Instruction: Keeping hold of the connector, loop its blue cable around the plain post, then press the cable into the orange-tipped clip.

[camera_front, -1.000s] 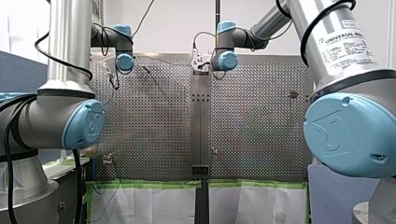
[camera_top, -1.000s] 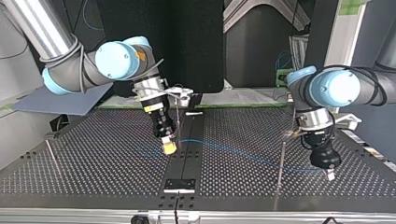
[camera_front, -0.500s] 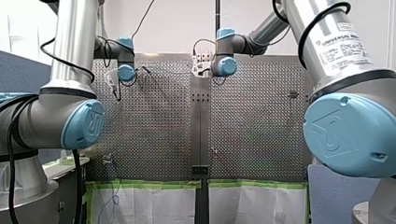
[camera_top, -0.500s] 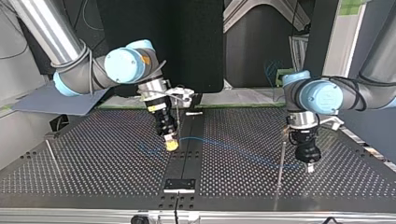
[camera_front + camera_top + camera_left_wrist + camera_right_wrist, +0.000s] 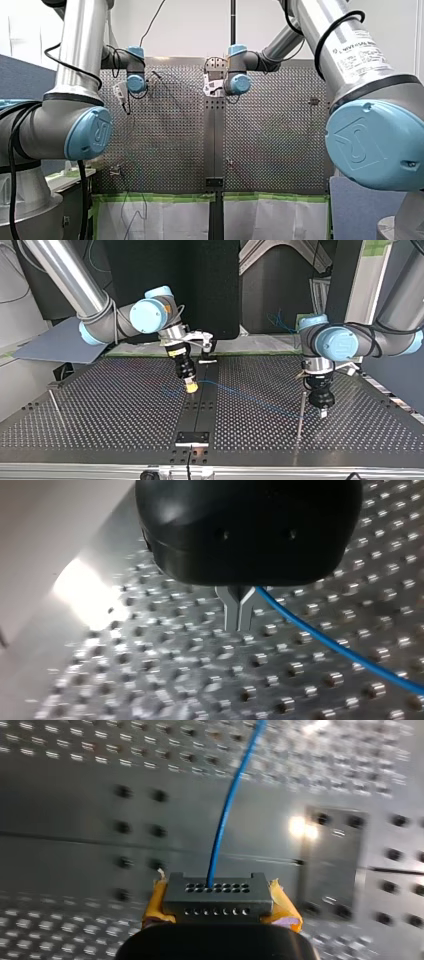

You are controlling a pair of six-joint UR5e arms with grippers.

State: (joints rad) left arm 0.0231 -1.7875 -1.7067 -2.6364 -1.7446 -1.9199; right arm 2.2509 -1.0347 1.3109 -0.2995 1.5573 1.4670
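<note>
Early on, I'd say. The connector (image 5: 216, 896) is in hand, but the blue cable (image 5: 250, 399) isn't round the post (image 5: 301, 412) yet. In top view it runs low over the tabletop (image 5: 100, 405) from the right tool (image 5: 191, 387) across to the left tool (image 5: 322, 413), which hangs just beside the post. Which side of the post the cable passes, can't tell. Left to do: the loop, then the press into the clip; can't pick out an orange tip anywhere.

Right tool: closed on the connector, yellow pads (image 5: 156, 901) on both its sides, cable coming out the front.

Left tool: metal fingers (image 5: 232, 612) nearly together, thin slit only. Cable comes out at their base, so prob. pinched there.
</note>
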